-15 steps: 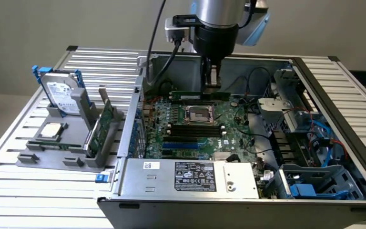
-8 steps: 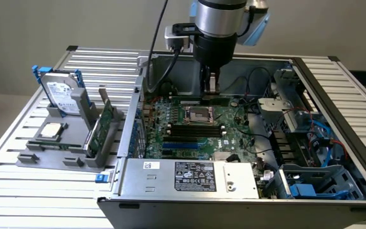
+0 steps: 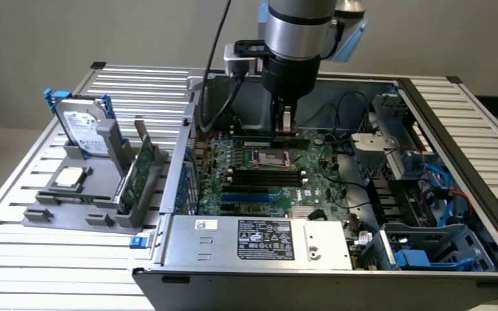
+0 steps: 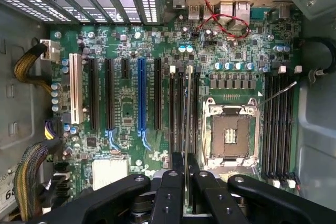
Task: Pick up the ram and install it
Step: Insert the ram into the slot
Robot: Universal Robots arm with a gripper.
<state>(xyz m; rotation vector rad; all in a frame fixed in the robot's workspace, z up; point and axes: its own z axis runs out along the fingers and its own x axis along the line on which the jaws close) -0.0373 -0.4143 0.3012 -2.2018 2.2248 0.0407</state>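
In the exterior view, the arm reaches down into the open computer case [image 3: 379,214], which sits on the slatted bench [image 3: 24,259]. The gripper [image 3: 285,128] is pinched narrow on the ram [image 3: 275,140]. The stick lies level and low over the motherboard, above a bank of black memory slots [image 3: 266,176] beside the CPU socket. Case walls hem the board in on all sides, and the power supply [image 3: 258,241] closes the near side. Outside the case, toward the exterior view's left, a hard drive [image 3: 85,126] and a green card [image 3: 138,170] stand on edge, well apart from the gripper.

The wrist view looks straight down, so the ram [image 4: 188,103] shows edge-on as a thin line clamped between the black fingers [image 4: 177,171]. It runs along the same slot bank [image 4: 173,108] beside the socket; whether it is seated I cannot tell. A blue expansion slot [image 4: 140,95] and a white one [image 4: 72,93] run parallel to it. A red wire [image 4: 220,22] and a cable bundle [image 4: 26,69] sit near the board's edges, away from the ram.
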